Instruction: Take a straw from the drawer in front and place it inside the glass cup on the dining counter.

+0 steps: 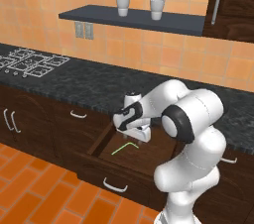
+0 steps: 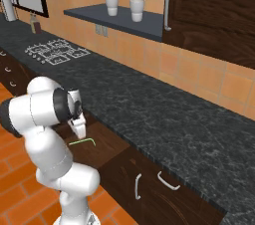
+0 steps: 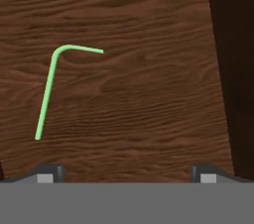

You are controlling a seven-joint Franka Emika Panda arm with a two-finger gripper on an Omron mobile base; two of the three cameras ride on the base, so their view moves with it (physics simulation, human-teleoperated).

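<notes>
Fig. legend, largest to smallest. My arm (image 1: 191, 134) rises white w/ dark joints in front of a long black speckled tabletop (image 1: 99, 86) that runs along an orange-tiled wall (image 1: 149, 44); orange floor tiles (image 1: 30, 188) below. On the wall I see a dark shelf (image 1: 134, 19) carrying two pale cups (image 1: 123, 5), and to its right a dark upper cabinet (image 1: 233, 5) w/ a vertical silver handle. A gas hob (image 1: 30, 62) is inset at the far left of the tabletop.

Under the tabletop run dark wood cabinet fronts (image 2: 164, 184) w/ curved silver handles. The drawer (image 1: 116, 166) stands pulled out directly in front of me, its silver handle (image 1: 115, 186) on the front panel, its brown wood-grain floor exposed.

The gripper (image 1: 140, 139) hangs above the open drawer, pointing down into it; in the hand view I see its two dark tips at the bottom, spread wide apart, nothing between them.

The straw (image 3: 48, 91) lies flat on the drawer floor, light green and bent near one end into a long leg plus a short leg. In the hand view it sits left of centre, above the left finger tip and apart from both tips. In the left base view the straw (image 1: 124, 148) shows just below the gripper; in the right base view, the straw (image 2: 82, 142) lies just beside the arm, below the gripper (image 2: 79, 130).
</notes>
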